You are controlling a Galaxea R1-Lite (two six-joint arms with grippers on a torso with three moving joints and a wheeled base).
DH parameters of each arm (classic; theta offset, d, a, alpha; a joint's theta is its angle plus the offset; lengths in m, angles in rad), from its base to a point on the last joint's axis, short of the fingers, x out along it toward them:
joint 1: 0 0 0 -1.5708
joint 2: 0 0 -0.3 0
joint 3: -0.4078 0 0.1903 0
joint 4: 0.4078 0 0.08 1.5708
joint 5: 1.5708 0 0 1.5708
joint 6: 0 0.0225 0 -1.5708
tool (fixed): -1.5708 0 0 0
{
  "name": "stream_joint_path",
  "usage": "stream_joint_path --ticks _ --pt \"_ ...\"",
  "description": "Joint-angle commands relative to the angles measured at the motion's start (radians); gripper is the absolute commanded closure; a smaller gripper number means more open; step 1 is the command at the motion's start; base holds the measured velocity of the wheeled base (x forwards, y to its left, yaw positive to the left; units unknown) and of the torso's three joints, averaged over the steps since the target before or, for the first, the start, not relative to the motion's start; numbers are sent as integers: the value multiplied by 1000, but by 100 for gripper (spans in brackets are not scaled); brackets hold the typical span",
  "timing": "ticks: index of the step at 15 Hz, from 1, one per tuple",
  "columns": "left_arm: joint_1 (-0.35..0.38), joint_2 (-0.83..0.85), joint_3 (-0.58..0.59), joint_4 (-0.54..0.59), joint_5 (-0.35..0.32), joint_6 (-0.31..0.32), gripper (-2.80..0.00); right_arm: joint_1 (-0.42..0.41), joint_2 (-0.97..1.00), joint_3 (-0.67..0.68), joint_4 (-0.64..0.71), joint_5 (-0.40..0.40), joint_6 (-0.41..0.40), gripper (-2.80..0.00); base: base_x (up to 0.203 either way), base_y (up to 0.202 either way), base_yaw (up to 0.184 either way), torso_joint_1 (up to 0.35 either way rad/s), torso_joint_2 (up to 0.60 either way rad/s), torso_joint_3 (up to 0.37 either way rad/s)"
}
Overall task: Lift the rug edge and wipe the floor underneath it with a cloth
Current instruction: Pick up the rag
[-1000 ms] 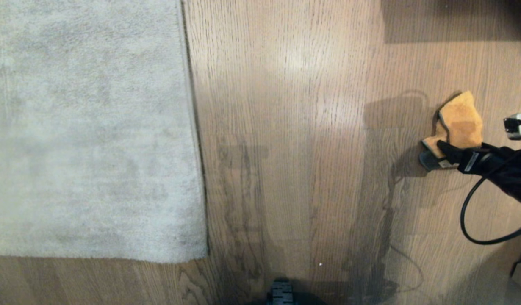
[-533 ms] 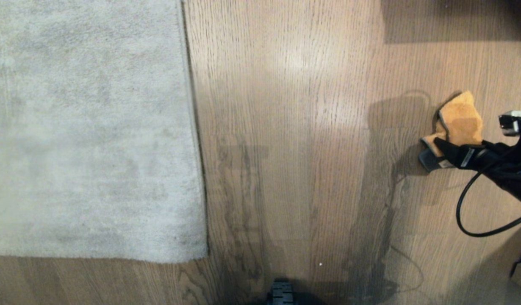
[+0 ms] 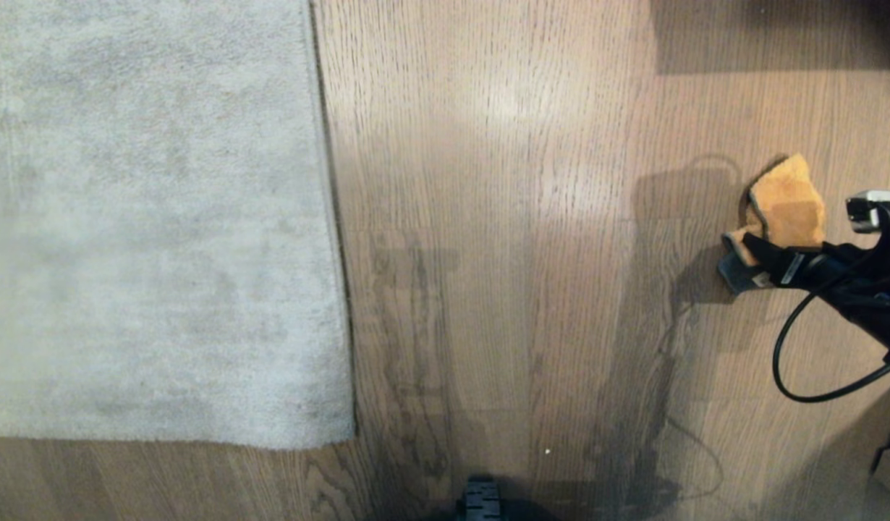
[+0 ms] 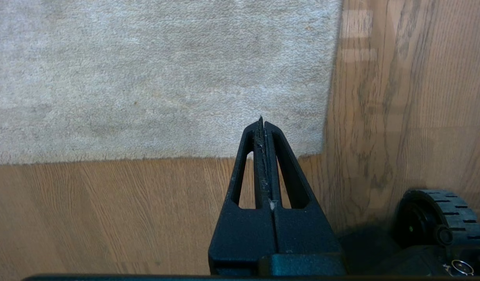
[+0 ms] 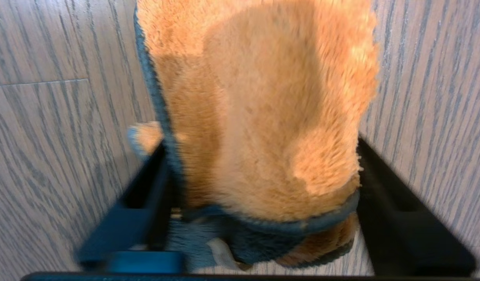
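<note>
At the right edge of the head view, our right gripper (image 3: 742, 264) straddles the orange cloth (image 3: 786, 210), jaws apart, and closing shallow could pinch only its hem.

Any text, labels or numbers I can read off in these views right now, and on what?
None legible in any view.
Small pale label on the right gripper beside the cloth: too small to read.
Rug and floor: no markings.
</note>
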Motion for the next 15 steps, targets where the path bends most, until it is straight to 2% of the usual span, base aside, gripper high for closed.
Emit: stream_joint_path --ticks 1,15 --pt "0 0 0 0 0 0 0 0 5 0 -7 2 0 0 0 0 0 0 0 0" --pt "0 0 0 0 0 0 0 0 -70 12 7 9 0 0 0 0 0 0 0 0"
